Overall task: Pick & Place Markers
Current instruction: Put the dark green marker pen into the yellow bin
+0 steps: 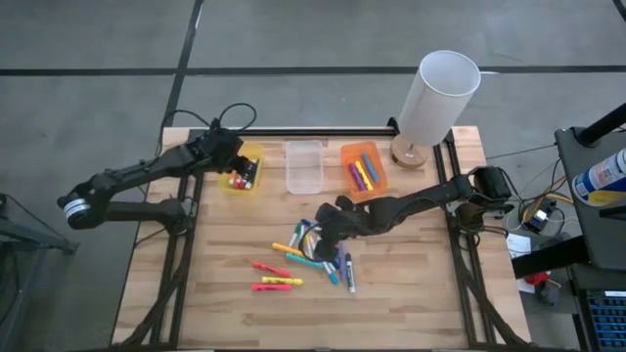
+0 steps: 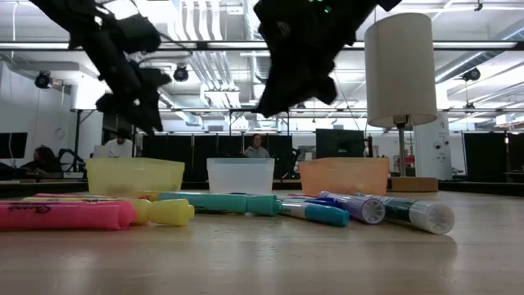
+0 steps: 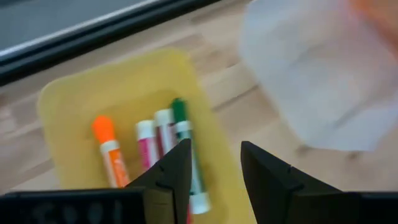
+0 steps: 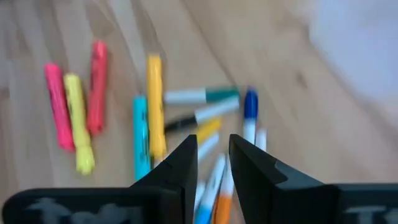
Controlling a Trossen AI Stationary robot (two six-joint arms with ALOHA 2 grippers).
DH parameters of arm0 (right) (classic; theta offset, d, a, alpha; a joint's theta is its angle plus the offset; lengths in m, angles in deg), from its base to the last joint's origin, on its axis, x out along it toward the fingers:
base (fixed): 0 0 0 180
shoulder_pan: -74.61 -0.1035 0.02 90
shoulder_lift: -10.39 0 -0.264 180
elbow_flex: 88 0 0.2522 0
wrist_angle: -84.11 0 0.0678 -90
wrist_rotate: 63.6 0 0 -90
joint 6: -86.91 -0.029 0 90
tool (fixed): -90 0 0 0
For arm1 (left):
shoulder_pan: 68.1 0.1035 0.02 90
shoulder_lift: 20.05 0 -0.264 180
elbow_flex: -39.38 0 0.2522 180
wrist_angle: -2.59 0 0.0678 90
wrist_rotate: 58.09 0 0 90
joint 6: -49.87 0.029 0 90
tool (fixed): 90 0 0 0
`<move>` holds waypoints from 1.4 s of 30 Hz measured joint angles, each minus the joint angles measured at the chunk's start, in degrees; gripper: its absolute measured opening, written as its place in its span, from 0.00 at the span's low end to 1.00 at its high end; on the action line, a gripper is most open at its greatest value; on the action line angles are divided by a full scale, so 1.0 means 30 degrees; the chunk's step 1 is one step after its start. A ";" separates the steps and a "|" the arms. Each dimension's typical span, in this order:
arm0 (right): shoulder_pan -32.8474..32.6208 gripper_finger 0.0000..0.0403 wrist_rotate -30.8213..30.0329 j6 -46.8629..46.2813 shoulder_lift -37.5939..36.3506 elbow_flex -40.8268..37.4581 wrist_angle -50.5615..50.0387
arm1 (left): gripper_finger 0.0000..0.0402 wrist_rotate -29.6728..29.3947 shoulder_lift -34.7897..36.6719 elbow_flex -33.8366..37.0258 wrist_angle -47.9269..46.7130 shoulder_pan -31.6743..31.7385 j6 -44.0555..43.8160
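Several markers and highlighters [image 1: 313, 252] in many colours lie loose on the wooden table in front of the bins; the right wrist view shows them [image 4: 155, 112] under my right gripper [image 4: 213, 149]. That gripper [image 1: 329, 227] hovers above the heap with a narrow gap between its fingers and nothing in it; the low view shows it [image 2: 282, 90] well clear of the table. My left gripper [image 3: 214, 155] is open and empty above the yellow bin [image 1: 245, 171]. Orange, pink, red and green markers [image 3: 180, 137] lie on that bin's floor.
The clear bin [image 1: 304, 166] stands between the yellow bin and the orange bin [image 1: 364, 168], which holds a few markers. A lamp with a white shade [image 1: 437, 96] stands at the far right corner. Bare wood lies near the table's front edge [image 1: 293, 328].
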State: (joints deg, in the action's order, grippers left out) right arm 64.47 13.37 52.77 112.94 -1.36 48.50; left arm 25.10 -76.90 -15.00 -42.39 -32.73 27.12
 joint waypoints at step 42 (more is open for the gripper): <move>-0.2722 0.12 0.7364 -1.3949 -0.0046 -0.0307 -0.6773 | 0.32 0.0482 0.3997 0.0228 0.5201 -0.8753 -0.0456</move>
State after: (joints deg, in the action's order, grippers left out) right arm 56.31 35.46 10.92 112.80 -2.28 28.18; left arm 26.55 -64.91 -14.32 -26.79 -58.99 25.75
